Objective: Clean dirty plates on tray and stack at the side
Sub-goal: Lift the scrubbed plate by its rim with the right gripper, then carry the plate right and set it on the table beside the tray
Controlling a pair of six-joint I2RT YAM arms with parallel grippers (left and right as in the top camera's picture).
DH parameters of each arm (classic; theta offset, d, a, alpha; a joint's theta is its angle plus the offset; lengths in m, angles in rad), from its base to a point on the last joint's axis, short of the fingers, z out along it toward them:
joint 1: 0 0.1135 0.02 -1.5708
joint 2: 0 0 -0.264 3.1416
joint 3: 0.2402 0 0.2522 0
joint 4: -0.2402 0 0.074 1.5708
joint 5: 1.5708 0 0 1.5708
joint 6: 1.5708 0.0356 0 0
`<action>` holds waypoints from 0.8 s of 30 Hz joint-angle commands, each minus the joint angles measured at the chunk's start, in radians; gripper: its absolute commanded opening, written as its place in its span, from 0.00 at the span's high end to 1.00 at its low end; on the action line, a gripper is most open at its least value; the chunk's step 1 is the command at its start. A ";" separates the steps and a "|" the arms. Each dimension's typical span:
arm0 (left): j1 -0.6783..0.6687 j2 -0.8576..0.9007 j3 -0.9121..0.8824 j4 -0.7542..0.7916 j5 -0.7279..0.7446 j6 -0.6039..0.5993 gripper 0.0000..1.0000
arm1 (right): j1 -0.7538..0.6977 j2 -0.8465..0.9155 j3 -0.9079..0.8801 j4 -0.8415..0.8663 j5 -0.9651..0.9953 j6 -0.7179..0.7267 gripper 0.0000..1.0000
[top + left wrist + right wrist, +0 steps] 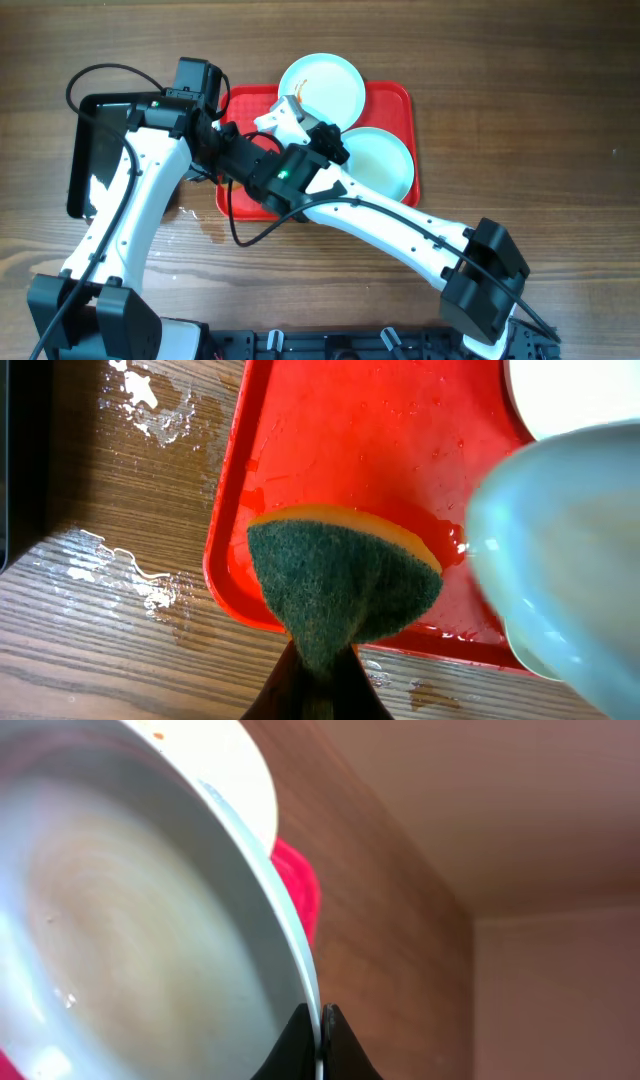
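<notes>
Plates [378, 165] are all at the red tray [393, 100], none stacked aside yet, so early days imo: right gripper [320, 1016] pinches one plate [130, 940] by the rim, left gripper [320, 665] squeezes a sponge [340, 580], top-centre plate [320, 85] shows an orange smear.

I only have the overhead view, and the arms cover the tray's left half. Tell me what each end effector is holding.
Observer: The left end effector is shut on a sponge, with the green scouring side facing its camera.
Operator: Now report the right one.
Observer: The right end effector pinches the rim of a pale plate between its fingers.
Operator: Check the tray floor under the arms.
Observer: The left wrist view shows the red tray is wet, with water glistening just beside the sponge.
</notes>
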 commanded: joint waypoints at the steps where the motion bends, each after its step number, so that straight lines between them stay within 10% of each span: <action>1: 0.005 -0.016 0.003 0.003 -0.003 0.013 0.96 | -0.006 -0.022 0.022 0.018 -0.142 0.003 0.96; 6: 0.005 -0.016 0.003 0.003 -0.010 0.013 0.96 | -0.045 -0.066 0.022 -0.037 -0.159 0.279 0.96; 24: 0.005 -0.016 0.003 0.007 -0.036 0.013 0.96 | -0.967 -0.163 -0.010 0.016 -1.303 0.022 0.96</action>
